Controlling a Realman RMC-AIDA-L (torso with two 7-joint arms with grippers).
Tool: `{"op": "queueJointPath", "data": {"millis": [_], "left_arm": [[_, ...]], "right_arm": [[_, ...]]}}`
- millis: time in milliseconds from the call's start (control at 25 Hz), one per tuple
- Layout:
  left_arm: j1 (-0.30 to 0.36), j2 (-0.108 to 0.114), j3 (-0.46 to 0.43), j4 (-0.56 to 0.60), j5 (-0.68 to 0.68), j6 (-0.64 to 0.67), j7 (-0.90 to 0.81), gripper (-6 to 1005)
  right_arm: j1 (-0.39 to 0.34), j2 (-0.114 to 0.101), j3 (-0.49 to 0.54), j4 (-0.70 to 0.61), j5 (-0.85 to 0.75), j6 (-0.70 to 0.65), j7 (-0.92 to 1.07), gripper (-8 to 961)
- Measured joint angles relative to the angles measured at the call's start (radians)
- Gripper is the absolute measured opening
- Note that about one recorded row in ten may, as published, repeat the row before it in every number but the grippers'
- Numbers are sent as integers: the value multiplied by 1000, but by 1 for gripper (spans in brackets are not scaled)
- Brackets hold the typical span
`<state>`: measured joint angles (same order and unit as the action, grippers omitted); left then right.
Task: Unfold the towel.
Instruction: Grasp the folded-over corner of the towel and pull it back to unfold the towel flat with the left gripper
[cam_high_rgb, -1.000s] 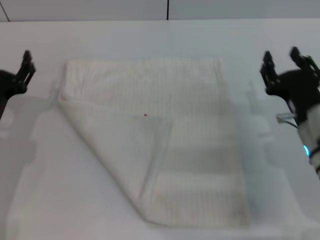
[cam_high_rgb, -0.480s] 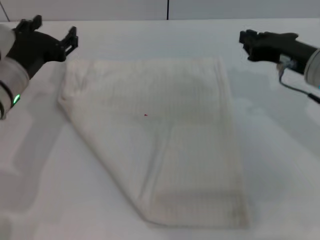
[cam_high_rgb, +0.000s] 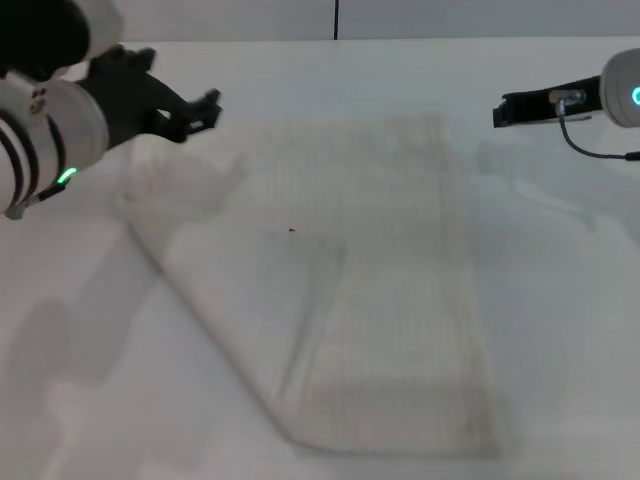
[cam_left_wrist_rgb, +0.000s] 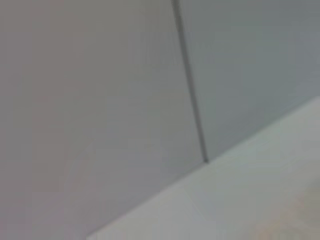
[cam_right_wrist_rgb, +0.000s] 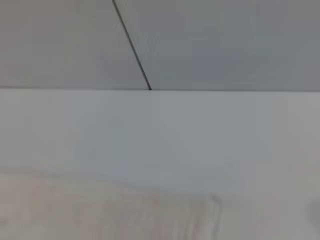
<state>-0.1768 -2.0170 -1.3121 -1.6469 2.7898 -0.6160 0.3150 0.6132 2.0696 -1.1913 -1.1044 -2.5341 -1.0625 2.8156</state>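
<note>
The cream-white ribbed cloth towel (cam_high_rgb: 340, 290) lies flat mid-table on the white tabletop (cam_high_rgb: 560, 330), one corner folded diagonally over with a tiny red tag (cam_high_rgb: 291, 230) showing; it has not shifted. The left gripper (cam_high_rgb: 200, 108) has swung inward, now above the towel's far-left corner, fingers apparently spread. The right gripper (cam_high_rgb: 505, 110) has come down; whether its fingers are open or closed cannot be told.

A broad white table (cam_high_rgb: 560, 330) fills most of the head view; soft grey shadows lie across its left side. Behind it stands a pale grey wall (cam_high_rgb: 200, 18); a thin dark vertical seam (cam_high_rgb: 335, 18) splits it.
</note>
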Motion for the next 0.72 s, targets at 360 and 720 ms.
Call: {"op": "queueJointPath", "data": {"millis": [360,720], "left_arm": [[-91,-46,-88,30,-139,-244,165,752],[-105,-52,36,90,-164,-269,148,745]], "right_arm": [[171,-17,52,159,-54,-34,5,-1],[290,-27,52,360,-81,25,-2,-1]]}}
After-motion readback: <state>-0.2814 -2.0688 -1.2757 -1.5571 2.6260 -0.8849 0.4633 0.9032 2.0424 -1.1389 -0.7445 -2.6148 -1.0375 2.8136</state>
